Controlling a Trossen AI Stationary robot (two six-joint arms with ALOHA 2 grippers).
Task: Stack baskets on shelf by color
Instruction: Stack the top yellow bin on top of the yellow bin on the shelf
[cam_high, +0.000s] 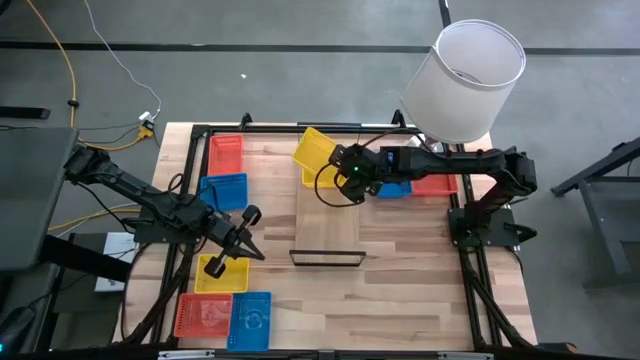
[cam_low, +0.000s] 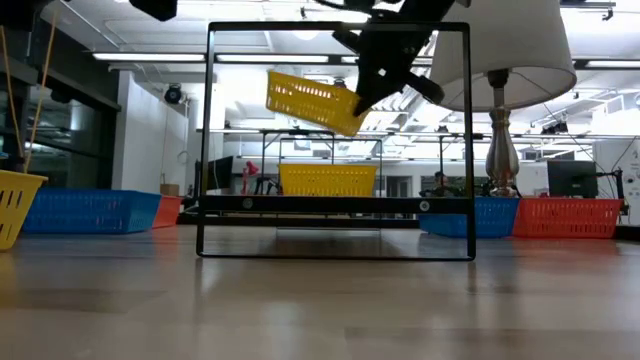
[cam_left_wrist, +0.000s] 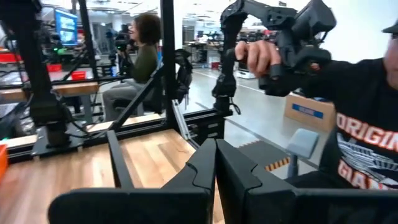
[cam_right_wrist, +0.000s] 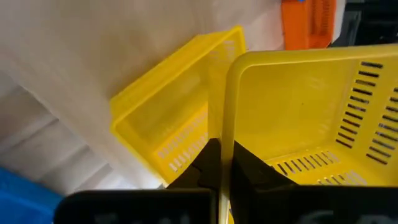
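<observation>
My right gripper (cam_high: 342, 165) hangs over the far end of the shelf (cam_high: 328, 225), shut on a yellow basket (cam_high: 313, 147) that it carries tilted in the air (cam_low: 312, 100). Below it, a second yellow basket (cam_low: 327, 180) rests by its base on the shelf plank (cam_right_wrist: 165, 127). My left gripper (cam_high: 248, 238) is shut (cam_left_wrist: 216, 167) with nothing between its fingers. It hovers near the table's left side, beside another yellow basket (cam_high: 222, 273). My right gripper pinches the yellow basket's side wall at its rim (cam_right_wrist: 225, 134), one finger inside the basket and one outside. The basket is lifted clear and tilted, with its free end higher, above the yellow basket on the shelf.
On the table's left side lie a red (cam_high: 227, 155) and a blue basket (cam_high: 225, 190), and near the front a red (cam_high: 203, 315) and a blue one (cam_high: 250, 320). A blue (cam_high: 392, 188) and a red basket (cam_high: 437, 184) lie under the right arm. A lamp (cam_high: 470, 75) stands at the far right corner. People (cam_left_wrist: 367, 143) are beyond the table.
</observation>
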